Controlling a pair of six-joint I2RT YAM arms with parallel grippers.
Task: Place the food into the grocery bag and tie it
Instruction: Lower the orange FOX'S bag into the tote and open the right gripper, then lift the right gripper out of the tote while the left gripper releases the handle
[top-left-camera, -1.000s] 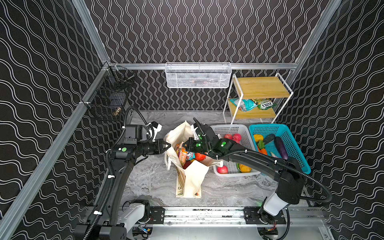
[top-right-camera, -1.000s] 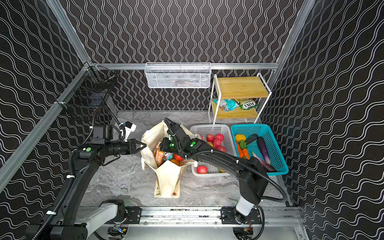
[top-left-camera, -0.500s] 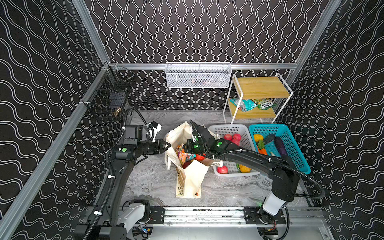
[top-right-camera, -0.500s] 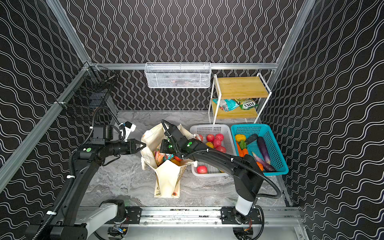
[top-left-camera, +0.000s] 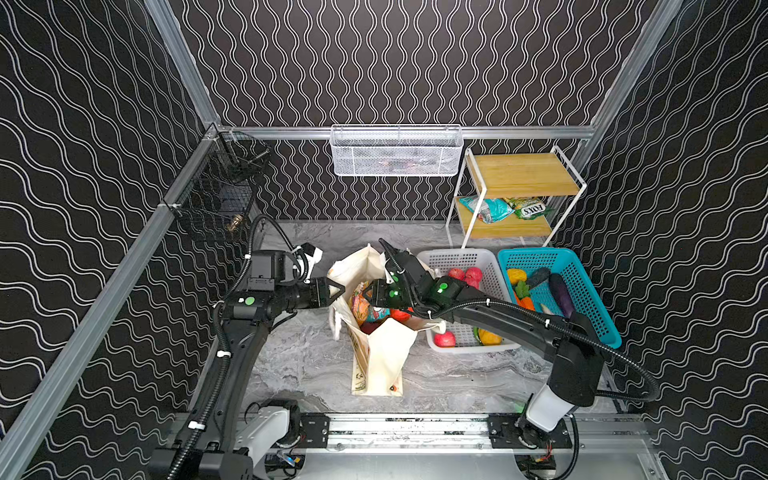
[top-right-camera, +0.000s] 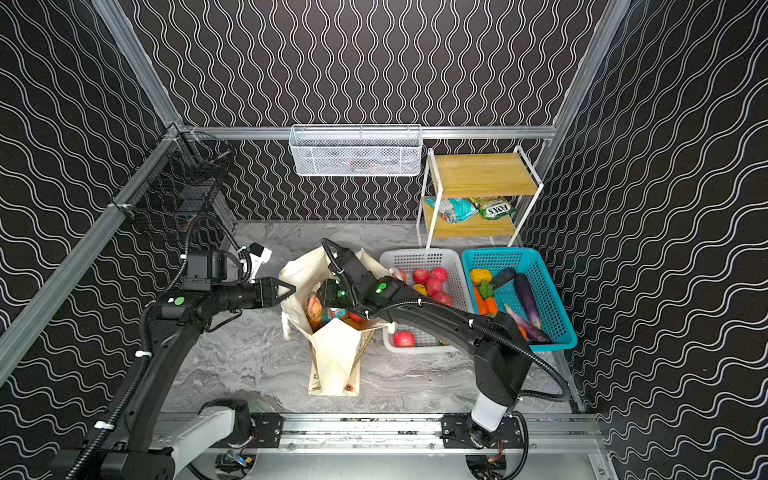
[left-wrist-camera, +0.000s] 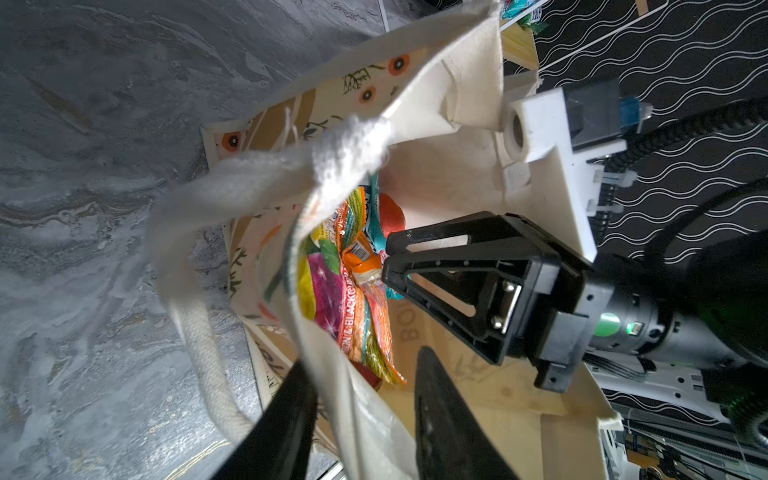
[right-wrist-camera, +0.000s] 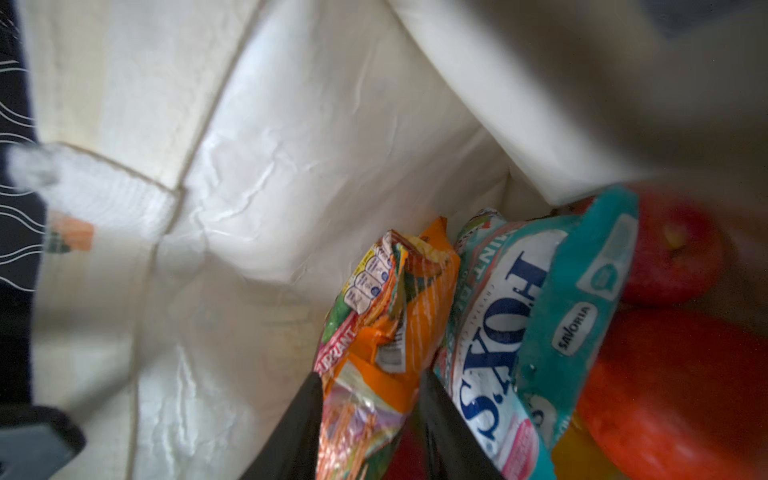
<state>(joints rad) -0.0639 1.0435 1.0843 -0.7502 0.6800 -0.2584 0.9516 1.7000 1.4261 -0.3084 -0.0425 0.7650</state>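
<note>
Both grippers: jaws just eased half-wide.
Left gripper (left-wrist-camera: 362, 361): astride rim of cream canvas flower-print grocery bag (top-left-camera: 386, 353), unpinched.
Right gripper (right-wrist-camera: 369, 376): inside bag — shiny orange snack packet (right-wrist-camera: 419, 299) released, delivered.

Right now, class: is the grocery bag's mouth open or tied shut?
Open. The grocery bag shows snack packets inside; its handle hangs loose.

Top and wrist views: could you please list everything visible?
grocery bag: one, cream, centre.
snack packets: four; orange and teal in bag, two on rack.
fruits: at least two, red, in bag.
white basket: one, beside bag, holds fruit.
teal basket: one, far right, holds vegetables.
rack: one, white and wood, back right.
mesh basket: one, white, back rail.
wire basket: one, black, left rail.
left arm: black, jaws open astride bag rim.
right arm: black, jaws open around orange packet.
</note>
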